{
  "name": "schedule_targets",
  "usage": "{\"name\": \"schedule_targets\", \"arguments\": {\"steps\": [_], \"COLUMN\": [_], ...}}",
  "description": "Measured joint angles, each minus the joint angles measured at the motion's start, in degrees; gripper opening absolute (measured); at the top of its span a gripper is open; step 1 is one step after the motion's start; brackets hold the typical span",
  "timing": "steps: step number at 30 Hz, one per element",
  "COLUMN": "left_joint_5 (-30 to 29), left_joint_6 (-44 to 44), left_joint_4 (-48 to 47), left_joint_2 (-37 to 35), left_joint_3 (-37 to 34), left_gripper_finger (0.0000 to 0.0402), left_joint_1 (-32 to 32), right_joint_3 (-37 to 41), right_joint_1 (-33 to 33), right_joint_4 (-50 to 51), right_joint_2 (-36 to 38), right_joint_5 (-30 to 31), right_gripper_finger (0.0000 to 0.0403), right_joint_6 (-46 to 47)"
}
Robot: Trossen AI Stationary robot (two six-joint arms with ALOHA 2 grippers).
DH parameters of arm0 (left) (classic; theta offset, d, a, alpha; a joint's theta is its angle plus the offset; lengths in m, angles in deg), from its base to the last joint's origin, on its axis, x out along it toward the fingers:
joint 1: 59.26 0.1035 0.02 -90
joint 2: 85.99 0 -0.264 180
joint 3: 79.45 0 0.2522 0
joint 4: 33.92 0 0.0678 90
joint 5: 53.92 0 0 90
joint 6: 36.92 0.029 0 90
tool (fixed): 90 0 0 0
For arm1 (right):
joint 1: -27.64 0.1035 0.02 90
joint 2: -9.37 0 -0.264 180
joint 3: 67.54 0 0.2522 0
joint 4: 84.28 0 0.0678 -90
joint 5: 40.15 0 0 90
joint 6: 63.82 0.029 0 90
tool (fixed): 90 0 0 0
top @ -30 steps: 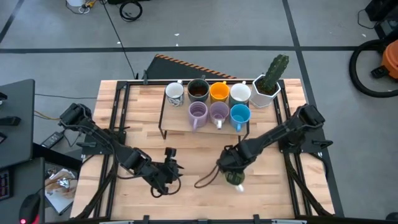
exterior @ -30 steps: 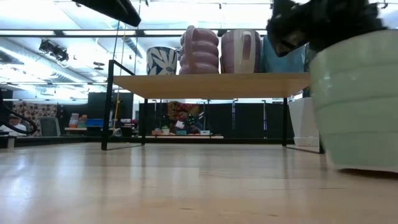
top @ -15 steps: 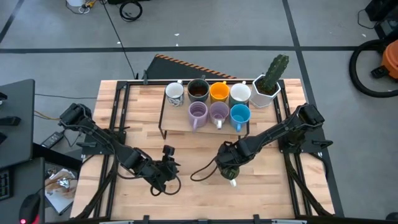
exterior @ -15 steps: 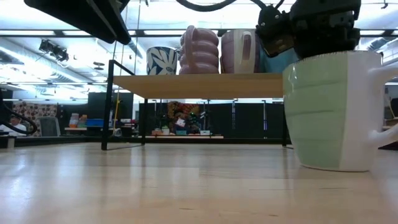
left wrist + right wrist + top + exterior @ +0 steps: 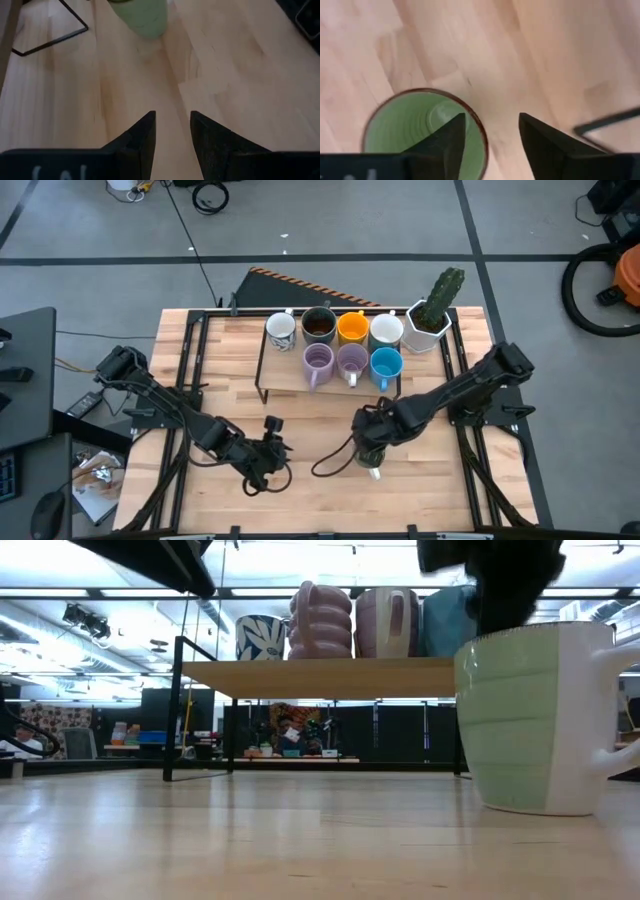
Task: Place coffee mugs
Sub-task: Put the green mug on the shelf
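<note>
A pale green mug with a white handle stands upright on its base on the table's near middle, mostly hidden under my right gripper in the high view. That gripper is open just above the mug, one finger over the hollow and one outside the rim. My left gripper is open over bare wood at the near left, with the green mug farther off. Several mugs stand on a low rack, among them a blue one and an orange one. My right gripper comes at the green mug from above, pointing down, with the rim's wall between its spread fingers. Whether either finger touches the rim, I cannot tell. The mug stands upright on the table by itself.
A white hexagonal pot with a cactus stands at the rack's far right end. Black rails run along the table's left and right sides. Bare wood lies between the two grippers and in front of the rack.
My right gripper has brought the green mug a little toward the table's left, where it now stands on its base with the handle showing in the low view. The gripper has then drawn up a little from the rim. The mug has stayed put since.
</note>
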Motion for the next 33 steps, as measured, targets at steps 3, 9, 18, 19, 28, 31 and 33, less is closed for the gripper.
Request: {"name": "schedule_targets", "arguments": {"steps": [3, 9, 18, 19, 28, 31, 33], "left_joint_5": [-0.3, 0.5, 1.1, 1.1, 1.3, 2.9, 3.1], "left_joint_6": [-0.3, -4.8, -4.5, -4.5, -4.0, -4.6, -5.9], "left_joint_4": [2.2, 6.1, 11.3, 11.8, 14.7, 16.5, 17.6], "left_joint_2": [0.0, 0.1, 5.2, 5.6, 7.5, 9.4, 11.0], "left_joint_3": [0.0, 0.0, 0.1, 0.1, 0.0, 0.1, 0.0], "left_gripper_finger": [0.0127, 0.0127, 0.0127, 0.0127, 0.0127, 0.0127, 0.0127], "left_joint_1": [0.3, 2.7, 3.6, 3.8, 5.8, 5.8, 5.8], "right_joint_3": [0.0, 0.7, 11.8, 13.3, 24.4, 27.5, 29.1], "right_joint_1": [0.9, 3.4, 7.9, 8.3, 14.0, 15.6, 16.1], "right_joint_4": [-0.4, -1.0, -5.5, -5.6, -10.5, -13.4, -15.8], "right_joint_2": [3.2, 9.7, 18.2, 19.1, 24.1, 24.4, 24.1], "right_joint_5": [3.2, 11.3, 12.7, 11.5, 10.9, 11.3, 11.2], "right_gripper_finger": [0.0206, 0.0238, 0.0247, 0.0246, 0.0245, 0.0245, 0.0245], "right_joint_6": [-4.2, -11.9, -12.3, -11.6, -7.8, -5.9, -4.7]}}
